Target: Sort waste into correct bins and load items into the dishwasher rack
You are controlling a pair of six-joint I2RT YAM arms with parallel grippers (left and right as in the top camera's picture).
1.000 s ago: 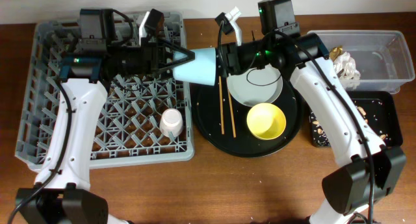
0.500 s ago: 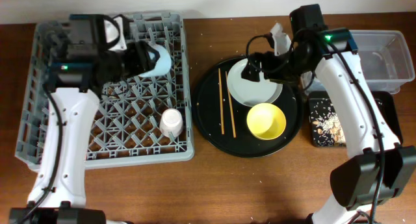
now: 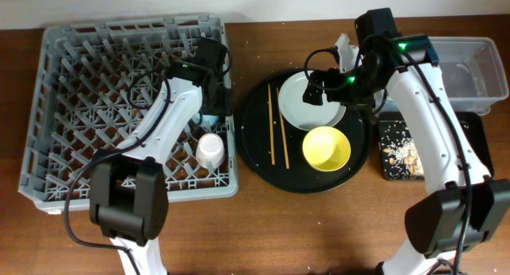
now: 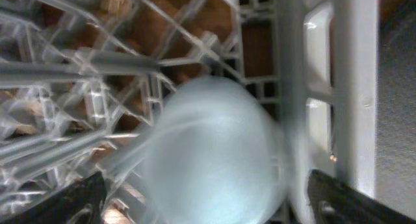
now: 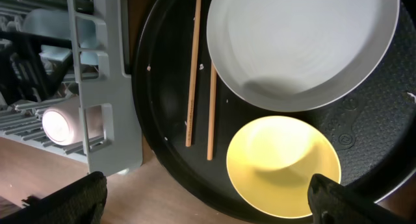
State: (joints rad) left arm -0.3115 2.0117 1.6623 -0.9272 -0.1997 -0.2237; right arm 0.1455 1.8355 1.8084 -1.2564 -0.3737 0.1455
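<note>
Light blue cup [image 4: 214,152] in the grey rack [image 3: 72,108] beside its right wall, left jaws spread wide either side of it, right jaws wide open, empty, over the plate [image 5: 302,45].

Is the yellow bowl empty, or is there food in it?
Empty. The small round yellow bowl shows only bare yellow inside, in both the overhead and right wrist views.
</note>
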